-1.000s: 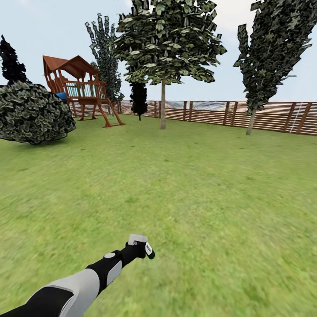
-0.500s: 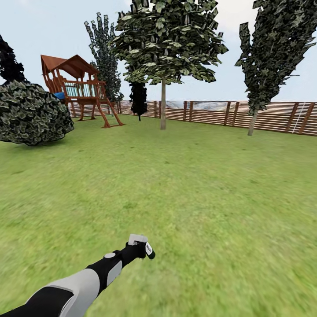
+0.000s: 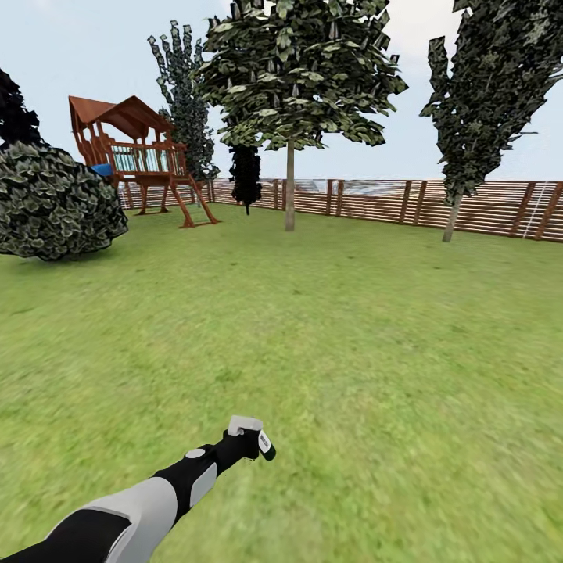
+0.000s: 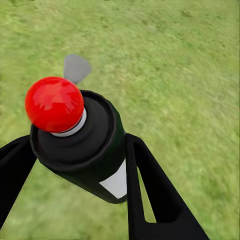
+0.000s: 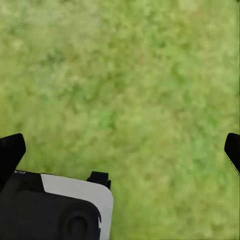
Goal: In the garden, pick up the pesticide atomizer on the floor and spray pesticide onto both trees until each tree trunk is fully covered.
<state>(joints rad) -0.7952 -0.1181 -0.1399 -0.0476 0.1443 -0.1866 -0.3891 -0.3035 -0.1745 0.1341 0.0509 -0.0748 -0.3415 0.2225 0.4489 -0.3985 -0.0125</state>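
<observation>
My left gripper (image 3: 252,442) hangs low over the lawn, shut on the pesticide atomizer (image 3: 264,446). In the left wrist view the dark bottle (image 4: 90,150), with its white label and red spot (image 4: 54,104), is clamped between two black fingers (image 4: 150,190). Far ahead stands a tree with a wide leafy canopy, its straight trunk (image 3: 289,188) rising in front of the fence. A second tree's trunk (image 3: 451,218) leans at the right by the fence. My right gripper (image 5: 120,150) is open over bare grass, with nothing between its fingertips.
A brown slat fence (image 3: 375,201) closes the far side of the lawn. A wooden play tower (image 3: 137,156) and a big round bush (image 3: 55,202) stand at the left. A dark narrow tree (image 3: 245,178) is near the fence. Open grass lies between me and the trees.
The whole head view has shifted slightly, with the play tower drifting left and the right tree drifting right: the camera moved. My left arm and the atomizer keep their place in the view.
</observation>
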